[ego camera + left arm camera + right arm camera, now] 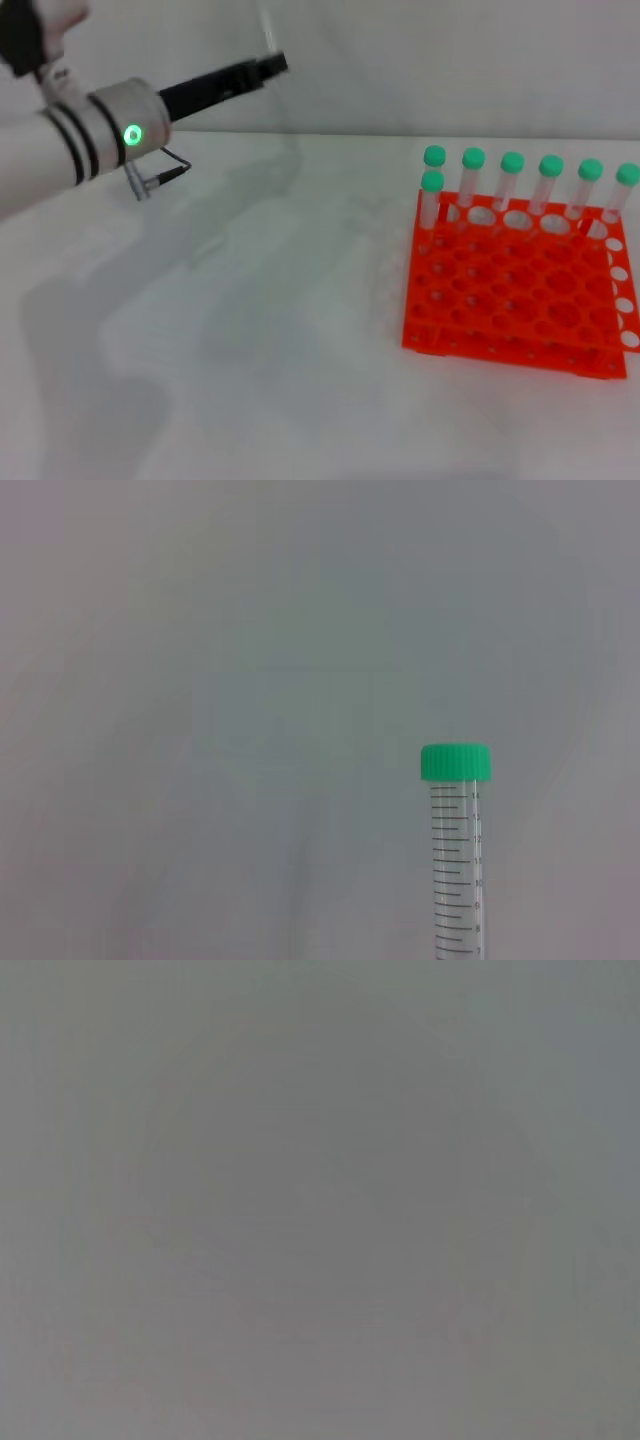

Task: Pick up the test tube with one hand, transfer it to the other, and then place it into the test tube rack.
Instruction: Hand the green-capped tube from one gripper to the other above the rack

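**Q:** What lies nearest, and what does it carry?

**A:** The white left arm (60, 150), banded black with a green wrist light, is raised well to the left of the test tube rack (515, 290). Its left gripper (270, 66) reaches toward the rack's side, its fingers drawn close together around the lower end of the test tube (456, 860).

**Q:** How is the tube oriented?

**A:** In the head view its long axis stands roughly upright, rising from the fingertips. The green cap is at the end away from the fingers, and the graduated body runs back toward them.

**Q:** And to the right?

**A:** The orange-red rack rests on the white table (250, 350). Seven green-capped tubes (512, 180) stand upright along its far edge.
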Controlling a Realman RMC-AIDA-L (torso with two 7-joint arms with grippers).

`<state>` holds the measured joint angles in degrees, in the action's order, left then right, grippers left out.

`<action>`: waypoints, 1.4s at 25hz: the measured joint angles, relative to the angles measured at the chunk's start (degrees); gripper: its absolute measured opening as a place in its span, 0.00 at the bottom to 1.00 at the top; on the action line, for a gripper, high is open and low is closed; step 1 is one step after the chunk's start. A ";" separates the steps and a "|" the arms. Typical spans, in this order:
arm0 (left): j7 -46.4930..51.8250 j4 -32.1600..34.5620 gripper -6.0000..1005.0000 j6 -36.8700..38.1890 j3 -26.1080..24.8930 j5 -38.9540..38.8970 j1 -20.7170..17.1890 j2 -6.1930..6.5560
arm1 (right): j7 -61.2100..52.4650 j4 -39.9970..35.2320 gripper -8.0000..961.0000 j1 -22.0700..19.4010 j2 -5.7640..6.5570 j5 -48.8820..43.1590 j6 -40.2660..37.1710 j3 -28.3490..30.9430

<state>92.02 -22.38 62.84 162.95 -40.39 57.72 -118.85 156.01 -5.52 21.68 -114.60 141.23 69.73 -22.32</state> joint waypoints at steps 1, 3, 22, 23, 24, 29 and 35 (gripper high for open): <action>-5.51 2.47 0.19 1.53 -0.01 -6.48 -2.05 -0.05 | -1.95 -0.61 0.91 -0.20 0.14 -0.12 -0.96 -0.16; -15.56 7.98 0.19 4.18 0.00 -16.20 -5.32 -0.04 | -5.40 -2.03 0.91 -0.64 0.43 -0.33 -2.85 -0.54; -68.42 38.43 0.19 -2.06 -0.70 -12.67 -3.02 -1.44 | -42.58 -13.40 0.91 -4.82 10.69 -17.47 7.20 -13.25; -69.29 39.13 0.19 -2.86 -0.83 -12.68 -3.10 -1.54 | -42.76 -14.12 0.91 -4.69 10.81 -18.70 9.16 -13.37; -70.02 39.90 0.19 -3.72 -0.86 -12.68 -3.07 -1.63 | -43.13 -15.20 0.91 -4.58 10.90 -20.29 11.15 -13.50; -73.61 42.77 0.19 -5.94 -0.89 -12.48 -2.71 -1.88 | -46.26 -21.24 0.91 -2.45 10.49 -31.26 17.74 -13.65; -74.76 44.57 0.19 -6.78 -0.70 -12.24 -3.02 -1.91 | -46.67 -21.81 0.90 5.15 9.06 -40.14 19.43 -14.97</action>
<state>17.26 22.19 56.06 162.25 -52.63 54.71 -120.76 109.34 -27.33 26.84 -105.54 101.09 89.15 -37.29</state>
